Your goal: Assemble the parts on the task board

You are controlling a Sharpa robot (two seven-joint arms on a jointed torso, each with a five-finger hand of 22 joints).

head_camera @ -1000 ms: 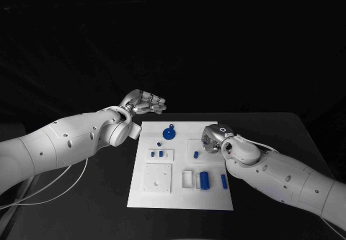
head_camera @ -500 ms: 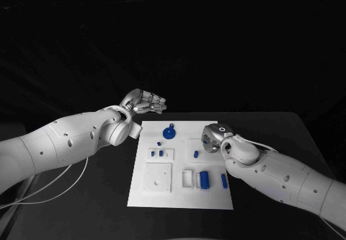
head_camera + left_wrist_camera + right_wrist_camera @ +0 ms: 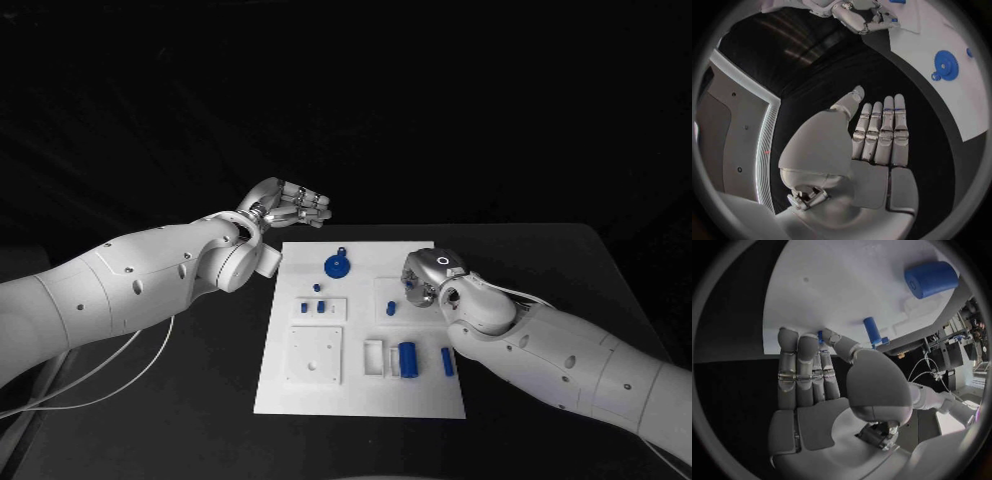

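1. Looking down from the head view, the left hand (image 3: 289,206) hangs over the black table (image 3: 173,400) just off the far left corner of the task board (image 3: 361,395), its fingers lying together with nothing in them. The right hand (image 3: 423,282) sits low over the board's right edge, fingers bent down toward the plate; whether it has hold of a part cannot be told here. A blue gear (image 3: 338,265) lies near the board's far edge, between the two hands, and a blue cylinder (image 3: 410,359) and a blue pin (image 3: 447,362) lie toward the near right corner.

2. From the left wrist view, the left hand (image 3: 873,145) is flat, fingers straight and side by side, empty over bare table; the gear (image 3: 944,63) lies apart from it on the board (image 3: 954,100).

3. From the right wrist view, the right hand (image 3: 817,385) has its fingertips (image 3: 787,338) at the board's (image 3: 836,285) edge, with a small blue piece (image 3: 821,336) showing between them. A short blue peg lies just beside them; the cylinder (image 3: 931,278) is farther off.
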